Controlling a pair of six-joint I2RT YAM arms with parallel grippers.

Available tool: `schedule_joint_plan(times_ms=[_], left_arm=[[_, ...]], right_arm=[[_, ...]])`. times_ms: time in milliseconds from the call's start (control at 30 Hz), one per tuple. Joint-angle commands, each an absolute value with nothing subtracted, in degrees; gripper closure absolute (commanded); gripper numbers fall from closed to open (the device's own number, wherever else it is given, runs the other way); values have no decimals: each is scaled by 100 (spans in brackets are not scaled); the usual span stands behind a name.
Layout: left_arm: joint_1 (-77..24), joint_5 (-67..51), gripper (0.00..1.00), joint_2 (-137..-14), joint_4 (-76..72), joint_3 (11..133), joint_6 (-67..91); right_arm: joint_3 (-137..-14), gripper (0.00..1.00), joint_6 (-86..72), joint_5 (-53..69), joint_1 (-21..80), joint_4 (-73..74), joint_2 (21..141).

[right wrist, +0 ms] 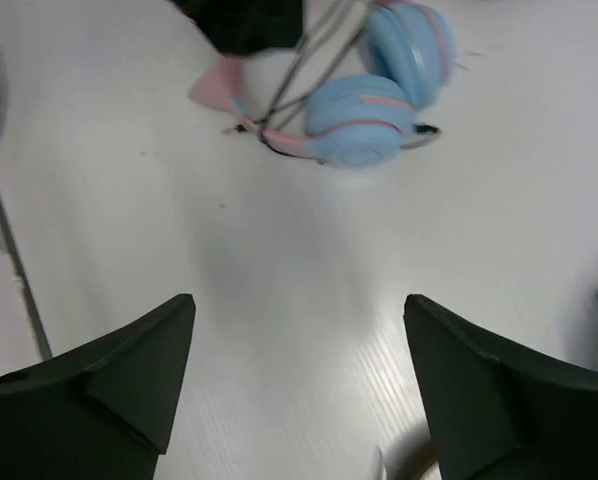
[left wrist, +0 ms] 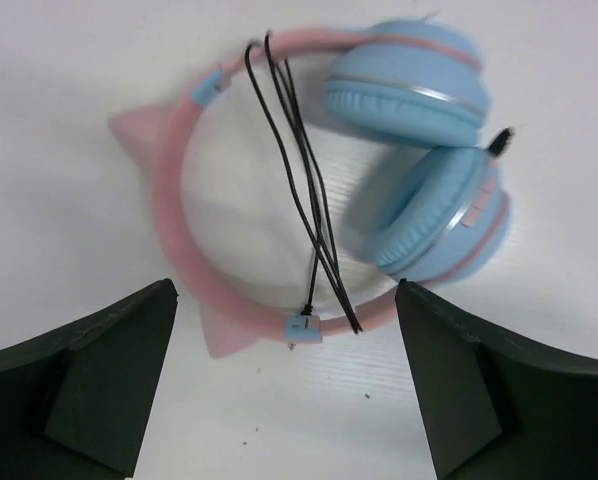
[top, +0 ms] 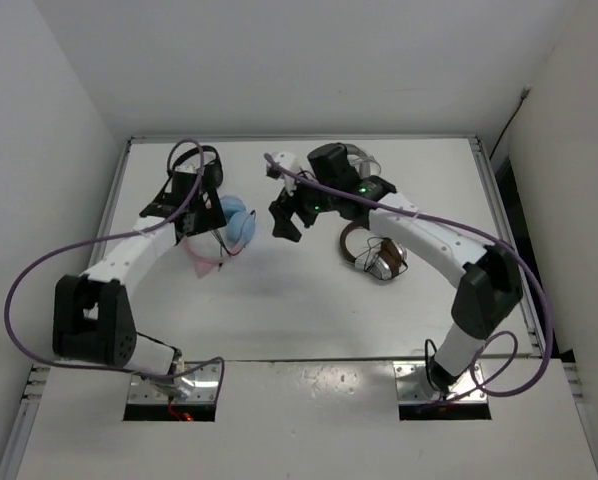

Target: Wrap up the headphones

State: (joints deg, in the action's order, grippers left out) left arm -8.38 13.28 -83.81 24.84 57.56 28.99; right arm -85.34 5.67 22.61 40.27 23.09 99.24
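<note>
the headphones [top: 235,224] lie on the table [top: 279,305] toward its left far part, directly under the left arm. in the left wrist view the pink headband [left wrist: 164,190] makes an open loop, with the two light-blue ear cups [left wrist: 409,95] folded together at one side. the thin black cable [left wrist: 297,190] runs in several strands straight across the loop, from one side of the headband to the other. its plug [left wrist: 501,140] pokes out free beside the lower cup.

the left tool [left wrist: 284,385] hangs just above the headphones with its jaws spread wide, one to each side of the band, gripping nothing. the right tool [right wrist: 299,385] is also wide open and empty, over bare table, with the headphones ahead of it and apart from it.

my reading is that the wrap is largely in place (the strands look slack rather than snug). the plug end seems the one piece left loose, so what remains is probably tucking or securing that end. whether the cable goes fully round the band underneath cannot be told from here.
</note>
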Motion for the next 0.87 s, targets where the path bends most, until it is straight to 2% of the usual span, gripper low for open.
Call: schedule_joint_plan(times_ms=[0,100,267,433,633,833], left_arm=[[-817,1266,1,-7551,2662,5817,2444],[-817,740,1,-7305,2988,5993,1716],[-756,352,1,-6865,3077,5740,767],[-703,291,1,-6601,2856,5388,414],[-598,-193,1,-6530,2531,4913,80],[-414,-245,1,-6434,2540,4913,79]], right_arm=[[-8289,13,948,1723,3649,2557,9212],[-7937,10,1011,1521,2999,2558,8730],[-7245,0,958,1425,1271,2610,8052],[-6016,0,1037,861,-6,2751,7208],[-4476,0,1037,862,-712,2550,5908],[-4184,0,766,458,-782,2242,5292]])
